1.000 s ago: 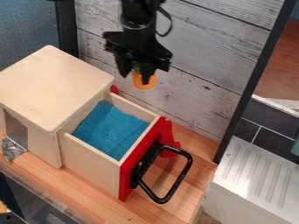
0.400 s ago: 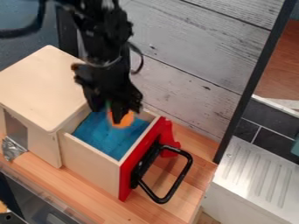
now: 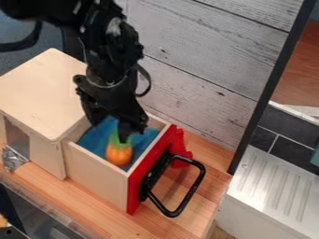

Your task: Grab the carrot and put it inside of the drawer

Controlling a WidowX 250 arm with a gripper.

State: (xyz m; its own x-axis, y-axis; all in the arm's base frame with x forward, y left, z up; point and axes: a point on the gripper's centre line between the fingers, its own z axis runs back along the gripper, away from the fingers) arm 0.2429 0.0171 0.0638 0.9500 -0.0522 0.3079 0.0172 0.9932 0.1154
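Observation:
My gripper (image 3: pixel 109 130) hangs over the pulled-out drawer (image 3: pixel 93 172), its fingers open and spread apart. Below its right fingertip is the orange carrot (image 3: pixel 119 154) with a green top, inside the drawer walls and near the red front. The fingertip overlaps part of the green top, and I cannot tell whether they touch. Blue lining (image 3: pixel 96 140) covers the drawer's bottom.
The wooden cabinet (image 3: pixel 46 93) stands left of the drawer. A black handle (image 3: pixel 177 212) juts from the red front over the wooden counter (image 3: pixel 199 200). Behind is a grey plank wall (image 3: pixel 199 74); a white ridged surface (image 3: pixel 274 186) lies to the right.
From above and behind the drawer, my gripper has come down and left over it. Its fingers have opened, and the carrot, held between them before, is now lower, in the drawer.

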